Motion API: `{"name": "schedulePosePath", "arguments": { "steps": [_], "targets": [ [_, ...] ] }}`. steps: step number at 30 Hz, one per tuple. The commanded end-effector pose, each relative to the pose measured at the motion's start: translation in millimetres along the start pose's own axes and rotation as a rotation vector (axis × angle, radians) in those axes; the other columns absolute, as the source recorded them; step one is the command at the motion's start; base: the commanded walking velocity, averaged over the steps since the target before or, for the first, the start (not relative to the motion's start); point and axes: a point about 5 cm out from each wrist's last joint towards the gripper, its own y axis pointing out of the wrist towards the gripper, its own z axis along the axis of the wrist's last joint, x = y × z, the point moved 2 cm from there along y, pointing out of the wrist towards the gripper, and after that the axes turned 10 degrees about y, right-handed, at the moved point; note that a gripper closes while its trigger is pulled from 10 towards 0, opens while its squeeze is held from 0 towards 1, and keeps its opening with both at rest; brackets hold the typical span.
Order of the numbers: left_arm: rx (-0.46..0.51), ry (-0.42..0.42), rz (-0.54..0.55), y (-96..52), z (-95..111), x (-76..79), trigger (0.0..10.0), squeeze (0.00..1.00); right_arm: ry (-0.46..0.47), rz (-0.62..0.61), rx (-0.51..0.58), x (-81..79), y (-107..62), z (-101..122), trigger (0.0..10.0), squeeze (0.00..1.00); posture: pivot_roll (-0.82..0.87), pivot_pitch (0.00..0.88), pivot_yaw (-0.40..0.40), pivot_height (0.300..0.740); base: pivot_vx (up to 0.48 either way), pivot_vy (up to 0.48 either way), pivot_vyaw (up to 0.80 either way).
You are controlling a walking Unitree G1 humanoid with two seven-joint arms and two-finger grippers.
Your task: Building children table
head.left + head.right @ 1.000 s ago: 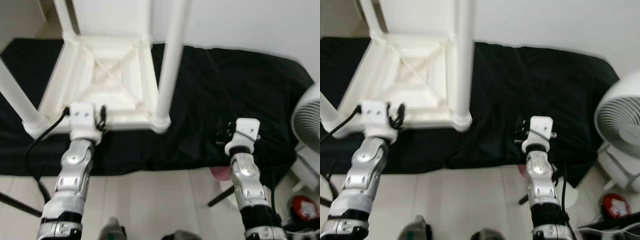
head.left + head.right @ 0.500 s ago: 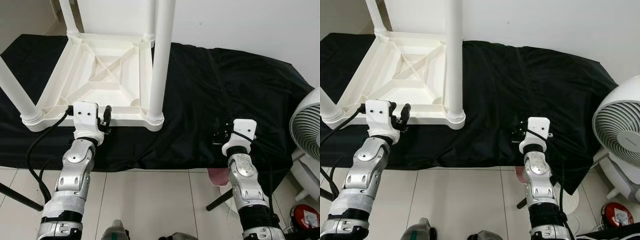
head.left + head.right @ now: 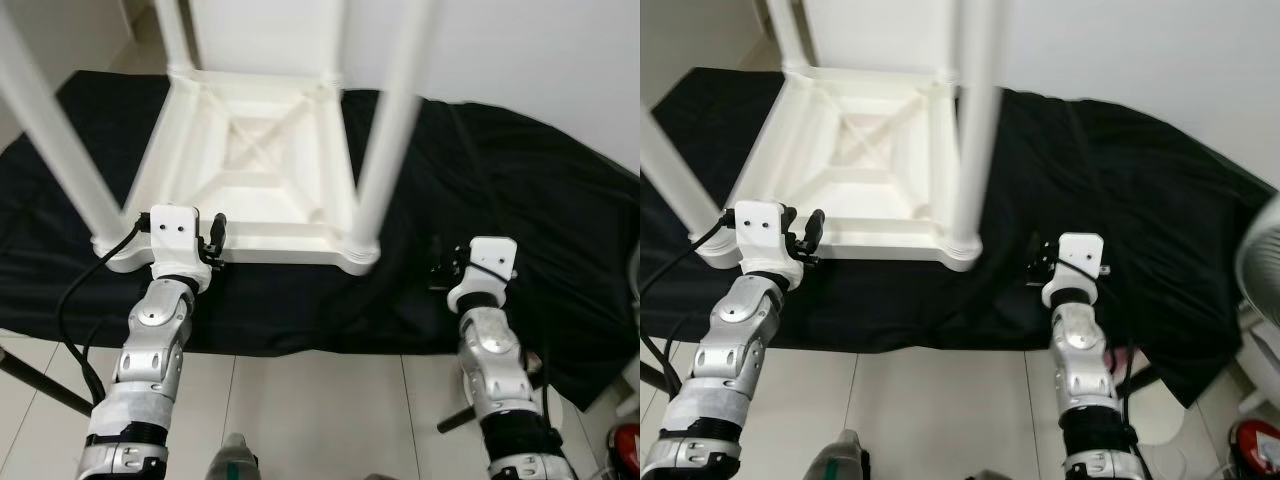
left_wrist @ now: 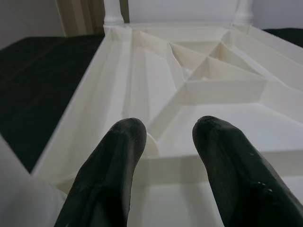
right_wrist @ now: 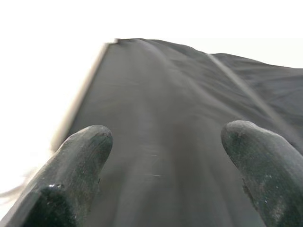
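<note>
A white plastic children's table (image 3: 285, 247) lies upside down on a black cloth (image 3: 480, 180), its round legs (image 3: 388, 130) pointing up. My left gripper (image 3: 207, 243) is at the table's near rim, close to the near left corner. In the left wrist view that gripper (image 4: 168, 130) is open, with the ribbed underside (image 4: 213, 80) just ahead of its fingers and nothing between them. My right gripper (image 3: 445, 268) hovers over bare cloth to the right of the table. It stands open (image 5: 168, 137) and holds nothing.
The black cloth covers a low platform whose front edge (image 3: 940, 340) runs just ahead of my arms, with tiled floor (image 3: 940, 410) below. A white fan (image 3: 1265, 250) stands at the far right, with a red object (image 3: 1255, 440) on the floor near it. A black cable (image 3: 75, 300) loops from my left wrist.
The whole picture has shifted right, so the camera moved; the fan has slid almost out of frame. My left gripper now sits nearer the table's near left corner. Both grippers stay open.
</note>
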Motion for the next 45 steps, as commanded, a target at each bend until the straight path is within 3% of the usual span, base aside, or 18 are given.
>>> {"name": "schedulePosePath", "arguments": {
  "steps": [1,14,22,23,24,25,30,31,33,35,36,38,44,45],
  "targets": [
    [0.0,-0.022,-0.027,0.0,-0.8,8.4,10.0,0.0,-0.018,-0.026,-0.022,10.5,-2.4,-4.2,10.0,0.0,0.11,0.008,-0.06,0.74,0.0,0.0,0.0],
    [-0.018,0.02,-0.045,-2.2,-3.9,18.1,10.0,0.0,-0.019,-0.015,-0.024,10.3,-1.6,-4.4,10.0,0.0,0.11,0.003,-0.064,0.74,0.0,0.0,0.0],
    [0.01,0.036,-0.126,-6.1,0.4,26.6,10.0,0.0,0.007,-0.006,-0.019,10.6,-0.9,-2.8,10.0,0.0,0.11,0.005,-0.063,0.74,0.0,0.0,0.0],
    [0.02,0.021,-0.158,-7.2,2.1,28.8,10.0,0.0,0.013,-0.002,-0.017,10.7,-0.9,-2.3,10.0,0.8,0.11,0.004,-0.062,0.74,0.0,0.0,0.0],
    [0.02,0.021,-0.158,-7.2,2.1,28.8,10.0,0.0,0.013,-0.002,-0.017,10.7,-0.9,-2.3,10.0,0.8,0.11,0.004,-0.062,0.74,0.0,0.0,0.0],
    [0.04,0.018,-0.194,-9.3,5.0,31.3,10.0,0.0,0.035,0.013,-0.01,10.1,-2.2,-1.2,10.0,1.0,0.11,0.004,-0.062,0.74,0.0,0.0,0.0],
    [0.061,0.037,-0.273,-15.0,9.9,36.5,10.0,0.0,0.031,0.085,-0.015,9.5,-8.3,0.8,10.0,1.0,0.11,0.008,-0.057,0.74,0.0,0.0,0.0],
    [0.063,0.061,-0.302,-16.8,11.0,39.9,10.0,0.0,0.046,0.139,-0.032,7.1,-10.8,1.4,10.0,0.0,0.11,0.008,-0.057,0.74,0.0,0.0,0.0],
    [0.068,0.078,-0.354,-20.1,13.5,46.1,10.0,0.0,0.059,0.234,-0.056,2.4,-15.3,3.3,10.0,0.0,0.12,0.011,-0.052,0.74,0.0,0.0,0.0],
    [0.068,0.078,-0.354,-20.1,13.5,46.1,10.0,0.0,0.059,0.234,-0.056,2.4,-15.3,3.3,10.0,0.0,0.12,0.011,-0.052,0.74,0.0,0.0,0.0],
    [0.071,0.093,-0.423,-24.6,16.0,53.6,10.0,0.0,0.038,0.313,-0.081,2.8,-18.8,5.8,10.0,0.0,0.11,0.021,-0.05,0.74,0.0,0.0,0.0],
    [0.072,0.107,-0.457,-26.9,16.5,57.1,10.0,0.0,0.027,0.34,-0.093,4.7,-19.8,6.9,10.0,0.0,0.11,0.021,-0.05,0.74,0.0,0.0,0.0],
    [0.053,0.131,-0.459,-27.4,12.4,55.9,10.0,0.0,0.014,0.389,-0.104,5.3,-19.9,9.2,10.0,0.0,0.11,0.019,-0.049,0.74,0.0,0.0,0.0],
    [0.041,0.151,-0.44,-26.5,8.5,50.1,10.0,0.0,0.015,0.407,-0.1,3.9,-19.5,10.5,10.0,0.0,0.11,0.016,-0.051,0.74,0.0,0.0,0.0]
  ]
}}
